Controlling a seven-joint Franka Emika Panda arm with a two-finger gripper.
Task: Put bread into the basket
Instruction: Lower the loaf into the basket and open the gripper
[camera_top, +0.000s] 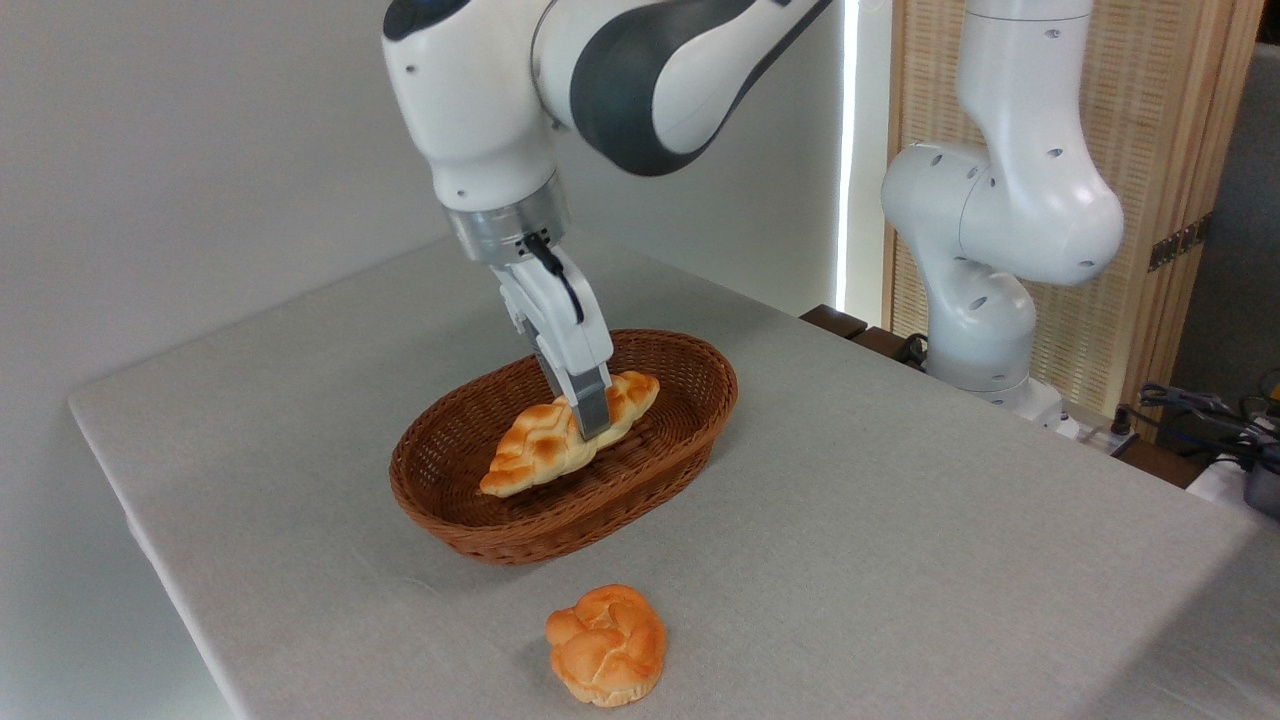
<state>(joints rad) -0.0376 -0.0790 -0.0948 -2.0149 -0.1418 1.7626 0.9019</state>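
Note:
The long braided bread (540, 450), golden-orange with paler creases, hangs low inside the reddish-brown wicker basket (680, 455), its left tip dipping toward the basket floor. My gripper (592, 422) comes down from above and is shut on the bread near its right half. Whether the loaf touches the basket bottom cannot be told.
A small round knotted bun (606, 644) lies on the grey tablecloth in front of the basket. The table's left edge (140, 520) and front drop off close by. The arm's white base (985, 340) stands at the back right beside a wooden screen.

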